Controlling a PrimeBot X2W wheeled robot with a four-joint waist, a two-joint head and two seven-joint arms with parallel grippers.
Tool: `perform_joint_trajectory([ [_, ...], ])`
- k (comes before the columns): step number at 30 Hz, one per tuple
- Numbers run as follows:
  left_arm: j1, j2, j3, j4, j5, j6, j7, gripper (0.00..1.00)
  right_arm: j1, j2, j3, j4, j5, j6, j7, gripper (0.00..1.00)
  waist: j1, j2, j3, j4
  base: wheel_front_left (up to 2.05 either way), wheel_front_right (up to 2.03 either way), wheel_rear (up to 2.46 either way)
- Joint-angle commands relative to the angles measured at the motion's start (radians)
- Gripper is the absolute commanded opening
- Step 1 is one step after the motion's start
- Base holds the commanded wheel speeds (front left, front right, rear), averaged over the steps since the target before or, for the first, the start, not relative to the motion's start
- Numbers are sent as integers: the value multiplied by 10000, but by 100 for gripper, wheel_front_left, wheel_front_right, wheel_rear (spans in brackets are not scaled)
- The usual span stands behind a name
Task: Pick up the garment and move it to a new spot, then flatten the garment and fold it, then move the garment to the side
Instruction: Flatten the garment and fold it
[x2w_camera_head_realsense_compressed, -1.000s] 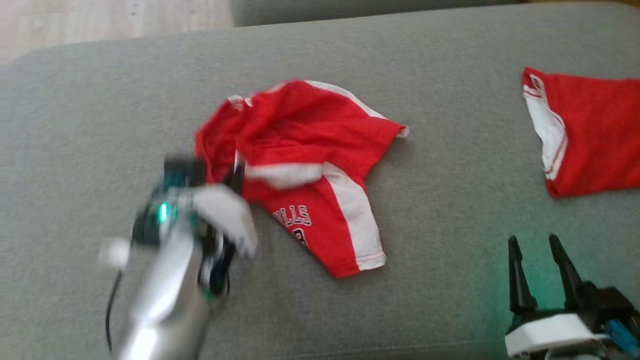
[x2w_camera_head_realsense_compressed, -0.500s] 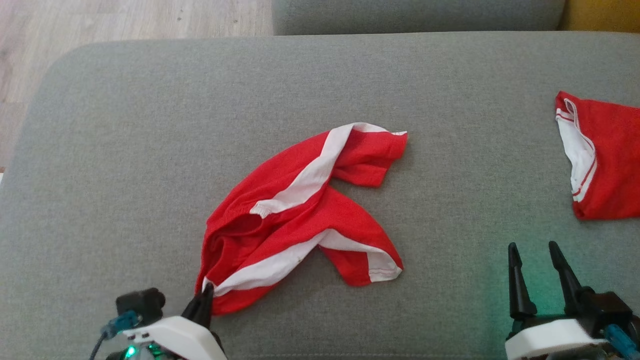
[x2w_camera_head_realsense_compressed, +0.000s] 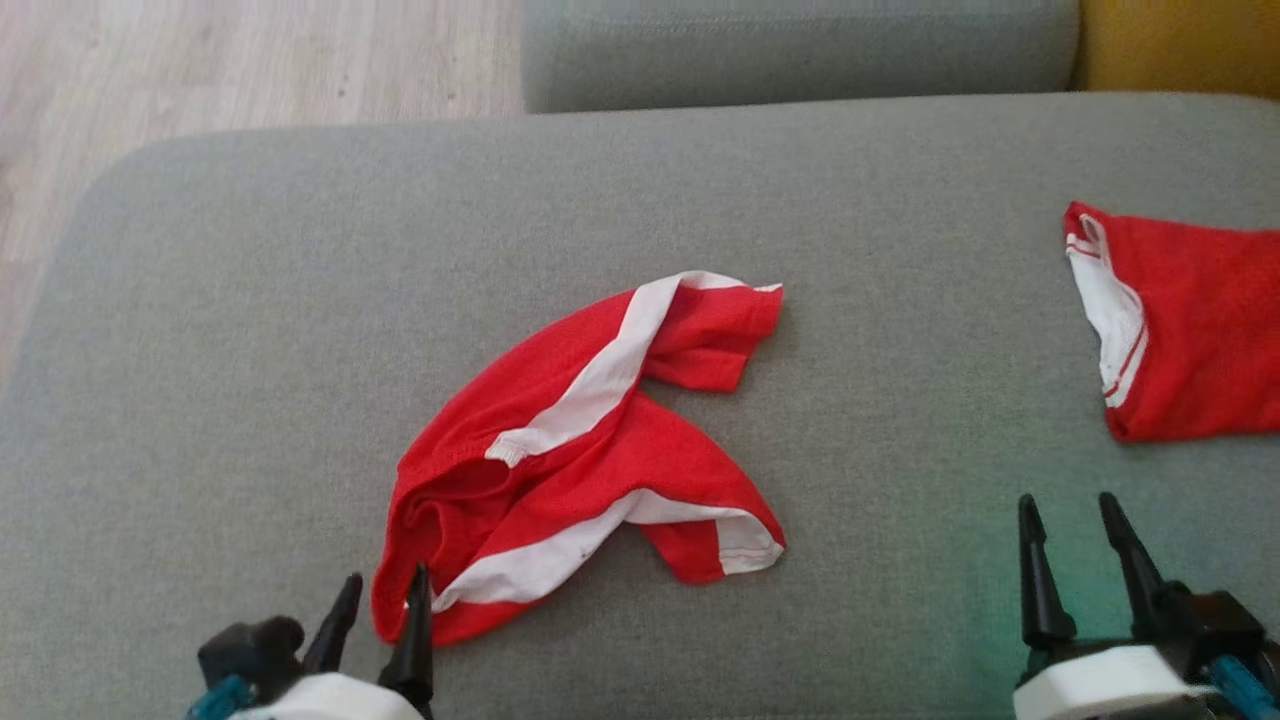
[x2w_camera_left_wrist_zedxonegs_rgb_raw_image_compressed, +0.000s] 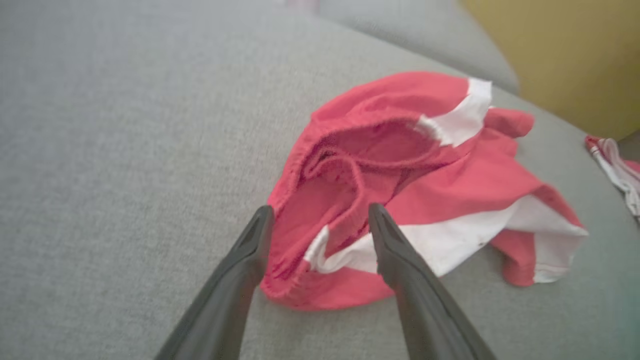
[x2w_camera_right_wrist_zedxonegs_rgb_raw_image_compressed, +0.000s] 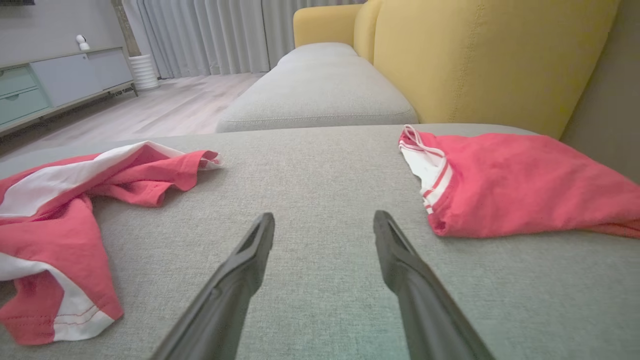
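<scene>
The garment, red shorts (x2w_camera_head_realsense_compressed: 580, 440) with white side stripes, lies crumpled on the grey cushion (x2w_camera_head_realsense_compressed: 250, 300), waistband toward me. My left gripper (x2w_camera_head_realsense_compressed: 386, 578) is open at the waistband's near edge. In the left wrist view the gripper (x2w_camera_left_wrist_zedxonegs_rgb_raw_image_compressed: 320, 210) has its two fingers spread, with the waistband of the shorts (x2w_camera_left_wrist_zedxonegs_rgb_raw_image_compressed: 425, 165) lying between and beyond them, ungripped. My right gripper (x2w_camera_head_realsense_compressed: 1068, 500) stands open over bare cushion at the lower right. In the right wrist view the gripper (x2w_camera_right_wrist_zedxonegs_rgb_raw_image_compressed: 324, 215) has the shorts (x2w_camera_right_wrist_zedxonegs_rgb_raw_image_compressed: 60, 200) to its left.
A second red garment (x2w_camera_head_realsense_compressed: 1190, 330) with white trim lies at the cushion's right edge, also the red garment (x2w_camera_right_wrist_zedxonegs_rgb_raw_image_compressed: 520, 180) right of my right fingers. Another grey cushion (x2w_camera_head_realsense_compressed: 800, 50) sits behind, a yellow sofa back (x2w_camera_right_wrist_zedxonegs_rgb_raw_image_compressed: 490, 55) beyond, and wooden floor (x2w_camera_head_realsense_compressed: 250, 60) at the far left.
The left arm pulled the shorts toward the cushion's front and laid them down. Its fingers, shut on the waistband half a second ago, have opened. The head camera has shifted.
</scene>
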Motion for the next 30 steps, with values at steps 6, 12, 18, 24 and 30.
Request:
perform_joint_trajectory([
  [6, 35, -154, 36, -740, 930, 165, -1579, 100, 230, -81, -83, -387, 62, 75, -111, 100, 0, 0, -607, -42, 0, 0, 0],
  [12, -70, -366, -119, -369, 1753, 351, -2072, 100, 344, -81, -185, -511, -21, 75, -111, 100, 0, 0, -807, 101, 0, 0, 0],
  [18, -283, -531, 402, -263, 2669, 194, -2106, 100, 363, -81, -76, -522, -13, 75, -111, 100, 0, 0, -891, 321, 0, 0, 0],
  [24, -292, -722, 806, 19, 3097, -227, -2108, 100, 363, -81, 147, -440, 59, 75, -111, 100, 0, 0, -949, 440, 0, 0, 0],
  [30, -311, -842, 1042, 41, 3284, -477, -2109, 100, 385, -81, 302, -388, 140, 75, -111, 100, 0, 0, -963, 433, 0, 0, 0],
])
